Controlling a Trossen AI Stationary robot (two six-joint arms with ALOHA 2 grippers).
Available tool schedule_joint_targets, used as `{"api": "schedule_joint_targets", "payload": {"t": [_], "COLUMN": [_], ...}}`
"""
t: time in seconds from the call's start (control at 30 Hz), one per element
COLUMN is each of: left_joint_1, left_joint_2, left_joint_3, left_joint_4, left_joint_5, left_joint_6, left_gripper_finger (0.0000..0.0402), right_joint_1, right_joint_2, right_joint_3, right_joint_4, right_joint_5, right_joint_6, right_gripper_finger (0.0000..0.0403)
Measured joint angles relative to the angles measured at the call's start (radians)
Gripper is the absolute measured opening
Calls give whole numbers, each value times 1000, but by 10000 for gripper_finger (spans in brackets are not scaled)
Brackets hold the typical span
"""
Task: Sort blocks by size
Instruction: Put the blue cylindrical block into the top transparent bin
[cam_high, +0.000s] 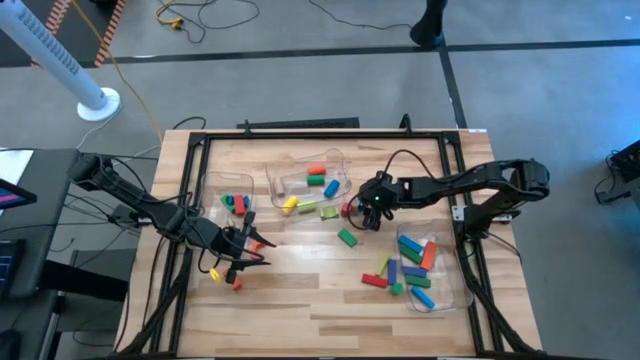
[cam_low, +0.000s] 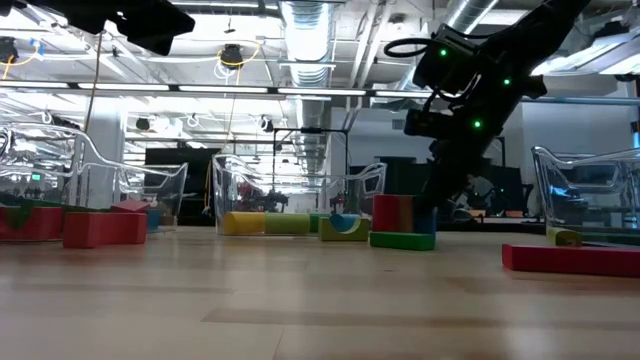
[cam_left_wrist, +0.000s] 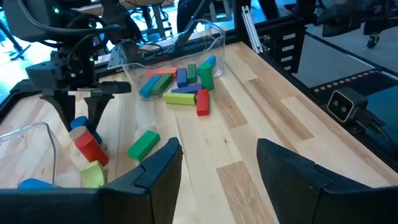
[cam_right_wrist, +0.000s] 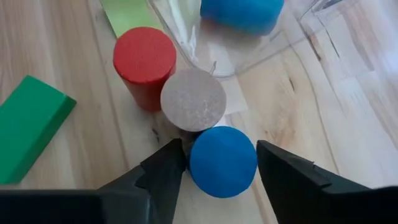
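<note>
Right gripper (cam_right_wrist: 214, 168) hangs over the table middle beside the centre bin, fingers spread around a blue cylinder (cam_right_wrist: 222, 160) seen end-on. Whether the pads (cam_right_wrist: 166, 171) touch it I cannot tell, so not yet a firm hold. Touching that one is a pale wood-toned cylinder (cam_right_wrist: 193, 99), with a red cylinder (cam_right_wrist: 144, 62) on its far side, all upright, matte, round-topped. A flat green block (cam_right_wrist: 31, 124) lies nearby, sharp-edged.

Left gripper (cam_high: 240, 255) sits released near the left bin, fingers apart, holding nothing; a small orange piece (cam_high: 237, 285) lies close by on the table.

Progress, my read: partly done. The centre bin (cam_high: 340, 160) holds an orange, green, blue and yellow piece; the left bin (cam_high: 210, 185) holds a few small red, green and blue ones; the right bin (cam_high: 462, 295) holds the longer bars (cam_high: 412, 250). Still loose on the wood: the cylinder cluster, a green bar (cam_high: 347, 237), a yellow-green slab (cam_high: 328, 212) and a red bar (cam_high: 374, 281) with small greens by the right bin.

Bins are clear thin plastic, glossy, with rounded corners. Table is pale butcher-block planks (cam_high: 300, 290), smooth. Blocks look like painted wood, hard.
</note>
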Motion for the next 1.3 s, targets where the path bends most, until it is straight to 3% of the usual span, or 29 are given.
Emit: {"api": "schedule_joint_targets", "payload": {"t": [0.33,0.63,1.0,1.3], "left_joint_1": [0,0,21,48], "left_joint_2": [0,0,1,152], "left_joint_3": [0,0,0,2], "left_joint_4": [0,0,43,288], "left_joint_5": [-11,-14,-40,-40], "left_joint_6": [0,-4,-1,99], "left_gripper_finger": [202,202,202,202], "right_joint_1": [12,61,198,321], "right_joint_2": [-2,-34,-206,-282], "right_joint_3": [1,1,0,10], "right_joint_4": [-3,-61,-95,86], "right_joint_5": [-4,-1,66,109], "right_joint_6": [3,53,146,148], "right_gripper_finger": [158,166,163,162]}}
